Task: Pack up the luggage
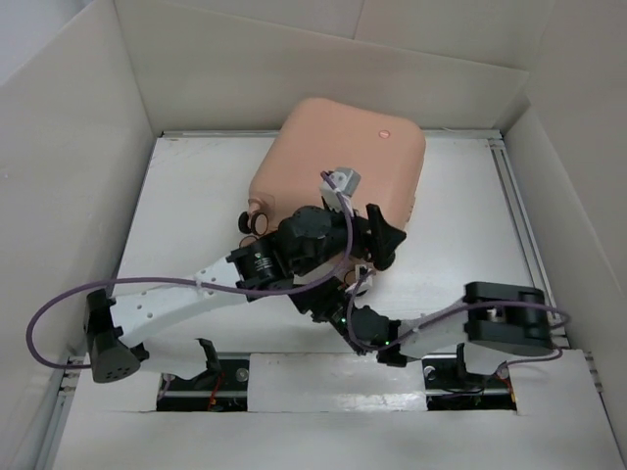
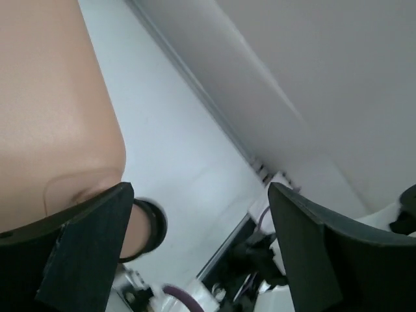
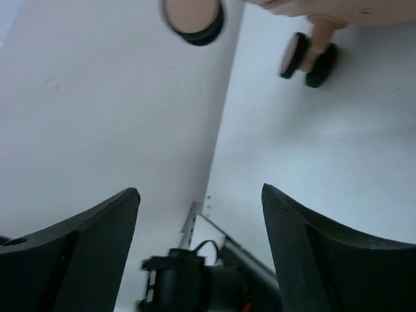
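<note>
Both grippers are spread wide with nothing between the fingers. The left gripper (image 2: pixel 198 195) is right at the luggage (image 1: pixel 338 157); the right gripper (image 3: pixel 200 194) is set back from it. The luggage lies flat on the bench (image 1: pixel 196 211), toward the far middle and near the back wall. Its shell is shut as far as the top view shows, so lining and contents are hidden and I cannot tell if anything is packed. The wheeled end faces the arm bases, likely so both arms can reach the same edge. In the left wrist view one finger (image 2: pixel 91 240) overlaps the rounded pink corner just above a wheel (image 2: pixel 151 229); touching or just beside, unclear. Judgement: the left gripper is lined up to bracket or nudge the shell edge, either to steady it or to start on the lid. The right wrist view looks along the bench at the underside, with wheels (image 3: pixel 309 57) ahead and apart from the fingers. So the right arm reads as held low, placed to brace that end. In the top view the two arms overlap close to the near edge, a collision risk if both go in together. A smooth hard shell on wheels will probably slide when pushed, hence a second arm for holding. White walls (image 1: pixel 245 69) box in the bench on three sides.
</note>
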